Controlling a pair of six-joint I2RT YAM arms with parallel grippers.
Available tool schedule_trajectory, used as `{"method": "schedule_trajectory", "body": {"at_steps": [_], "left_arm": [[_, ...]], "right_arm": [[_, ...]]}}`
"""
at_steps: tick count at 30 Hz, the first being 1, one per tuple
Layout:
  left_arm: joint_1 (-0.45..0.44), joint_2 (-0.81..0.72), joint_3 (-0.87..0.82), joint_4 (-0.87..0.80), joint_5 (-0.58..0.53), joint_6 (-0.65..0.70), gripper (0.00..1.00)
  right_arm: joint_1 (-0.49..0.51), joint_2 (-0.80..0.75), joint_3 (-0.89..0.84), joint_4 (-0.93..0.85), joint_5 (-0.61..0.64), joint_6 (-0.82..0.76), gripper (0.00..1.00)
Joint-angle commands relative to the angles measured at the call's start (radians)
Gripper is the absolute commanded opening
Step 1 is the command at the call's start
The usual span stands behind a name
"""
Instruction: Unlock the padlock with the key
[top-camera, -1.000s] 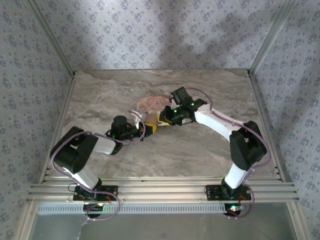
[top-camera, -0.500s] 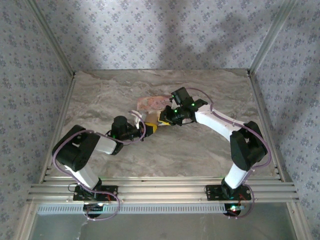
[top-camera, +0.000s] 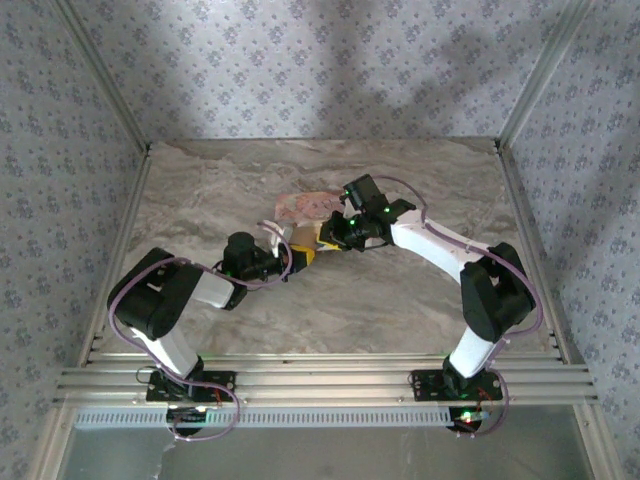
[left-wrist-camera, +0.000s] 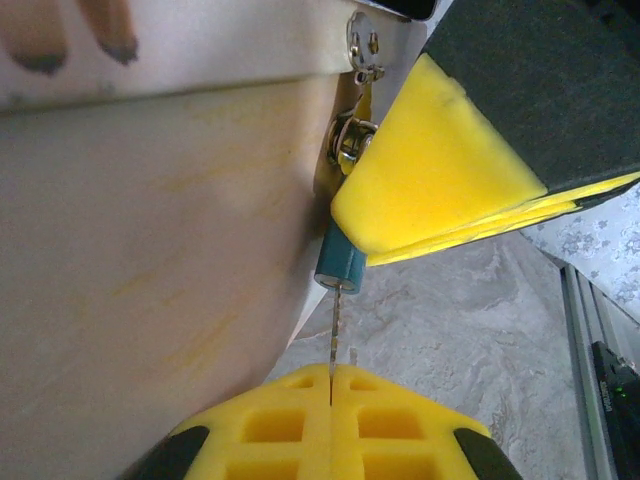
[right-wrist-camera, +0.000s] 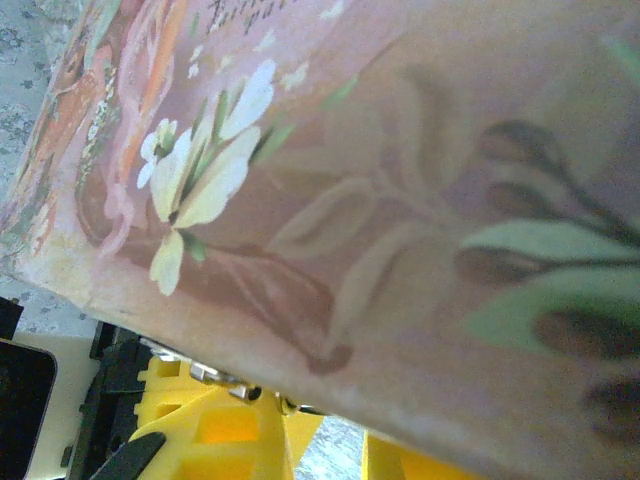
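Showing key (left-wrist-camera: 333, 330) at padlock (left-wrist-camera: 341, 268), box (right-wrist-camera: 400, 200) script (right-wrist-camera: 235, 12) unreadable

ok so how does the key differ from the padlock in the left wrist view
Colour: the padlock is dark teal, the key pale metal.
Shape: the padlock is a stubby block, the key a thin sliver.
Hold: the key is pinched in the shut left claw; the padlock hangs at the clasp of the box, partly under another yellow pad.
Shared: both are tiny and lined up, the key's tip meeting the padlock's end.
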Motion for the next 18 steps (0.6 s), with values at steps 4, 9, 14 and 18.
{"method": "schedule_trajectory", "body": {"at_steps": [4,9,14,18], "left_arm": [[0.003,-0.009,0.041,0.049,0.043,-0.027,0.0],[0.033,-0.015,0.035,0.039,0.062,-0.022,0.0],[0.045,-0.053,0.049,-0.063,0.064,0.036,0.0],[0.04,-0.069,0.052,-0.089,0.047,0.056,0.0]], "right_arm": [[0.017,-0.047,-0.041,0.052,-0.049,-0.018,0.0],[0.016,-0.062,-0.043,0.07,-0.07,-0.042,0.0],[0.002,-0.079,-0.035,0.014,-0.065,-0.081,0.0],[-0.002,-0.084,-0.037,0.01,-0.063,-0.084,0.0]]}}
